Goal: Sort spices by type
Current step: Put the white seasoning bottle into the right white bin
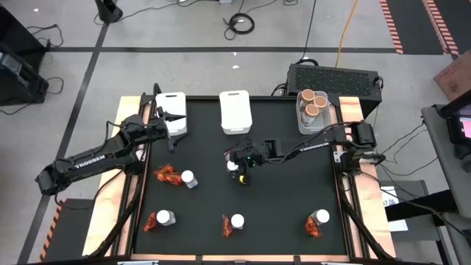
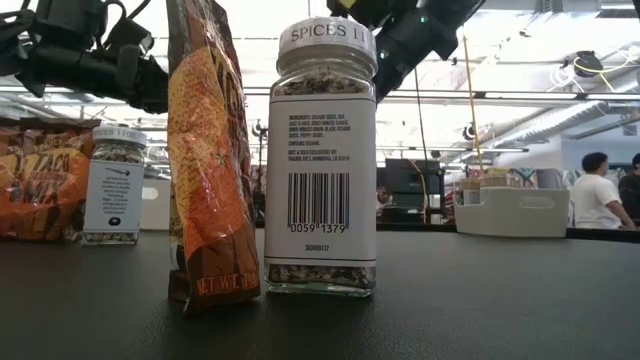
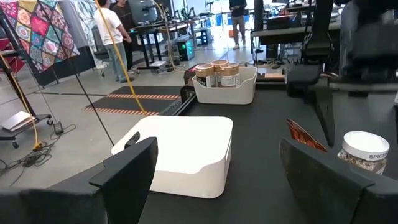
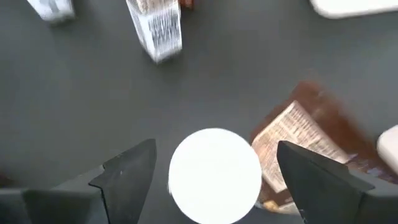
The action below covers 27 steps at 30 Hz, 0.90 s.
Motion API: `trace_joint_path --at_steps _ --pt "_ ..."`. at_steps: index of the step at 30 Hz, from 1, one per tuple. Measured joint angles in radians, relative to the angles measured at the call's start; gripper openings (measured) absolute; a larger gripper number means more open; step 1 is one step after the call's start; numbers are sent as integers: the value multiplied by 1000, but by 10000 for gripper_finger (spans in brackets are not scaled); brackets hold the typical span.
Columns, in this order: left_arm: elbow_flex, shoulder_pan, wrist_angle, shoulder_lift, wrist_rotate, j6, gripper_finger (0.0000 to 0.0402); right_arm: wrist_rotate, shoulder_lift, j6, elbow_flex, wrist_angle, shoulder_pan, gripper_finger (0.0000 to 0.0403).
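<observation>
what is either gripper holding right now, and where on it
Nothing is held. The right gripper hangs open above a jar's white lid; the left gripper is open over a white bin.

Both arms are dark with jointed segments; the left arm [image 1: 96,163] bears white "TROSSEN" lettering, the right arm [image 1: 309,145] carries black cables.

jars: 5 clear white-lidded jars [image 1: 238,221] upright, spread over the near and middle desk
sachets: red-orange sachets [image 1: 168,175] beside them
tubs: 3 tan-topped tubs [image 1: 313,103] far right
</observation>
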Motion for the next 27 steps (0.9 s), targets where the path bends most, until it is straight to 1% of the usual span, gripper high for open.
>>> trace_joint_path --at_steps 5,27 --pt "0 0 1 0 0 0 338 -1 30 4 -1 5 0 329" --pt "0 0 -2 0 0 -1 338 0 31 19 -1 4 0 329"
